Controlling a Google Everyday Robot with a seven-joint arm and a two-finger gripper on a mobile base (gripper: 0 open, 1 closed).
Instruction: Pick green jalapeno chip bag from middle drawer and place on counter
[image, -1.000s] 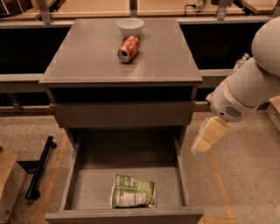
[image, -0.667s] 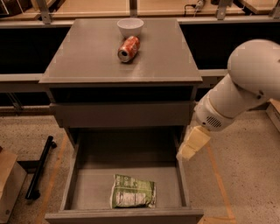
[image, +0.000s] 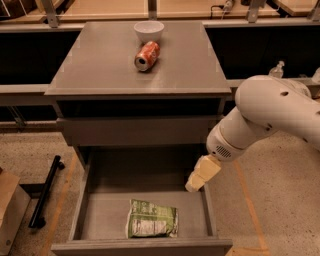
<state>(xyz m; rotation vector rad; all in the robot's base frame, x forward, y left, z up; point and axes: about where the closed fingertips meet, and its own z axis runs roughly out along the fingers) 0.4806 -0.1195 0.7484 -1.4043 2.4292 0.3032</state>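
The green jalapeno chip bag (image: 151, 219) lies flat on the floor of the open middle drawer (image: 87, 195), near its front. The grey counter (image: 100, 65) tops the cabinet above. My gripper (image: 199, 177) hangs from the white arm over the drawer's right wall, above and to the right of the bag, apart from it. It holds nothing that I can see.
An orange-red soda can (image: 147, 55) lies on its side on the counter, with a white bowl (image: 148, 31) behind it. A shallower drawer front (image: 135, 131) sits pushed in above. A black bar (image: 45, 192) and a cardboard box (image: 10, 210) stand on the floor at left.
My arm has swung left and down, bringing the gripper from right of the cabinet to over the drawer's right wall. The bag has not moved.
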